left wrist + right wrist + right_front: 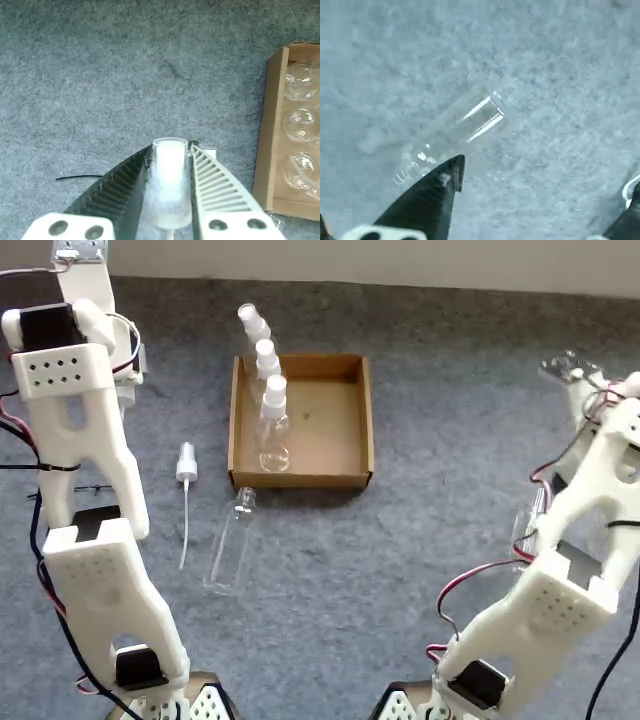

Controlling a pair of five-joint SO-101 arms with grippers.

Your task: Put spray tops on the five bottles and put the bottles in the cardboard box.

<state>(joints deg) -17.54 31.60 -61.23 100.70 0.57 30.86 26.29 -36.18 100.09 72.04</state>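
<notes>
Three clear bottles with white spray tops (pixel 272 420) stand along one wall of the cardboard box (pixel 352 470). A loose spray top (pixel 186 464) with its long tube lies on the carpet beside the box, next to an uncapped bottle (pixel 232 540) lying flat. My left gripper (pixel 171 148) is closed on another spray top, one finger on each side of it. Near the right arm (pixel 560 570) another clear bottle (pixel 465 125) lies on the carpet. My right gripper (pixel 542 182) is wide open just short of it, its dark finger (pixel 437 192) beside the bottle.
Grey carpet covers the table. The box's open floor (pixel 320 415) is bare beside the three bottles (pixel 300 122). A thin black wire (pixel 77 177) lies on the carpet near the left arm (pixel 70 430). Both arms' cables hang at the front.
</notes>
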